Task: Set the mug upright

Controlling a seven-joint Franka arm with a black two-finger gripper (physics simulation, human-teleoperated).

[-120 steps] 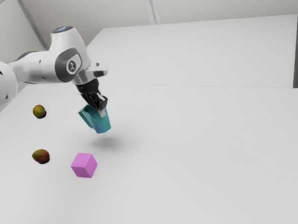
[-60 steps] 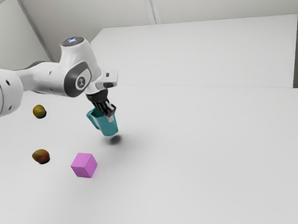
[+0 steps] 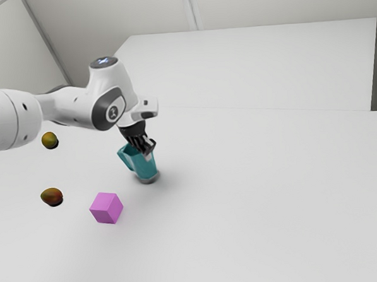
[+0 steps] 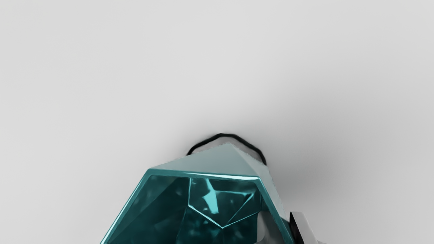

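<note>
- Below the pincer point(image 3: 148, 150), nearly upright: the teal mug point(image 3: 143, 166), its wall pinched between the fingers, its base on or just above the counter point(image 3: 255, 200), can't tell which.
- Near the pincer, toward the exterior view's left: a pink cube point(image 3: 106, 208).
- Farther from it, same side: a yellowish fruit point(image 3: 49, 140), a reddish fruit point(image 3: 52, 197).

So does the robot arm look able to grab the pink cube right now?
Probably not: its gripper is closed on the wall of the teal mug, so it would likely have to let go first. Otherwise the way looks free: the pink cube sits in the open, with nothing on it.
</note>
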